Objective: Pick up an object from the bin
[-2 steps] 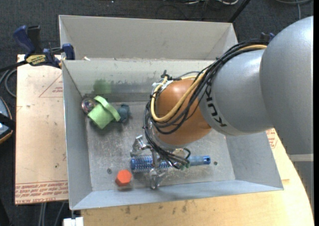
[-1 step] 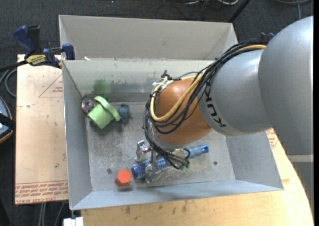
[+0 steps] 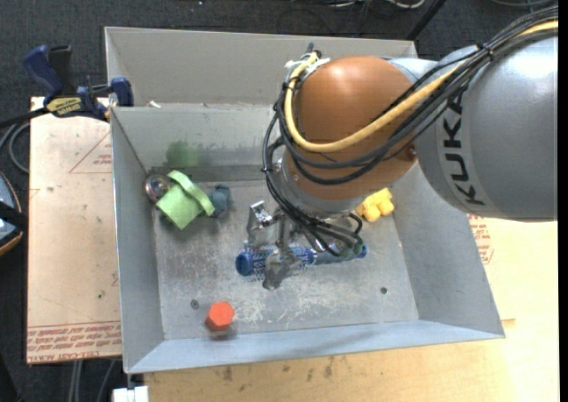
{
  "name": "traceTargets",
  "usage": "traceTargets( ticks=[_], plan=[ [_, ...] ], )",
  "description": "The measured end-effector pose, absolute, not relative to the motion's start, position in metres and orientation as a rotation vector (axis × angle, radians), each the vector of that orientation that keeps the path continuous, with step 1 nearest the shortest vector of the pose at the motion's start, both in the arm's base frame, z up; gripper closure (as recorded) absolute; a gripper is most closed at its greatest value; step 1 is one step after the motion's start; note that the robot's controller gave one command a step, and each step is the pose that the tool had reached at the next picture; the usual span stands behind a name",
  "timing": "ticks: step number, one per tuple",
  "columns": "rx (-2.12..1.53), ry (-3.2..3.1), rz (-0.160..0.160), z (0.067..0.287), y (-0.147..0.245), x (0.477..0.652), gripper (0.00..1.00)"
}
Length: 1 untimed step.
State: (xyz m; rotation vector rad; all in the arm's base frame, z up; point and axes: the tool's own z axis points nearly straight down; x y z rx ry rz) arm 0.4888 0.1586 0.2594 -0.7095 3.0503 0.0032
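Close to the bin's (image 3: 138, 240) front wall, toward its left corner, lies a small orange-red piece (image 3: 218, 315). At mid-floor the gripper (image 3: 272, 264) is down on a long blue thing (image 3: 247, 263) lying crosswise; whether it is parted or clamped I cannot tell. Farther back, a green lump (image 3: 181, 204) sits near the left wall and a yellow block (image 3: 377, 206) toward the right.
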Motion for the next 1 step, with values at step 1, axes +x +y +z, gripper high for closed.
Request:
traceTargets(
  ticks=[1],
  plan=[
    [-0.849,3.023,0.002,0.252,0.1499,0.4996,1.0]
  ],
)
